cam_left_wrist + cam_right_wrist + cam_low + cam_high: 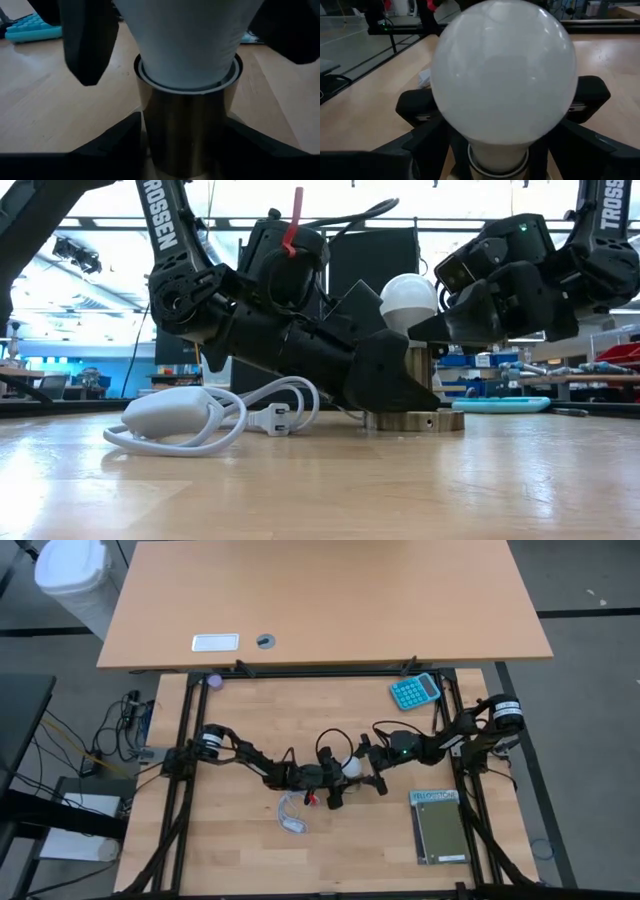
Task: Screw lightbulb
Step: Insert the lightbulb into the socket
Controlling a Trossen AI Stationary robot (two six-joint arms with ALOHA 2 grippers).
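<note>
The white lightbulb (350,767) stands upright at the table's middle, its neck in a brass socket sleeve (418,370) on a round base disc (413,420). My right gripper (368,770) comes in from the table's right and is shut on the bulb (504,75). From the table's left, lower down, my left gripper (338,785) has its two fingers around the sleeve (187,130). The bulb's screw base is hidden inside the sleeve. My left gripper pinches the brass sleeve's lower part (150,135) between its two fingers, one on either side. The fingers come nearly level from the table's left. The sleeve stands upright on its disc on the table. My right gripper holds the bulb's lower, narrowing part (145,45) between its two fingers (90,40), one on either side. It comes nearly level from the table's right, above the sleeve. The bulb sits upright with its neck in the sleeve.
A coiled white cable with a plug (200,415) lies just left of the socket, toward the near edge (292,815). A teal calculator (415,691) lies at the far right and a green notebook (438,828) at the near right. The bare wooden table (230,860) spreads around them.
</note>
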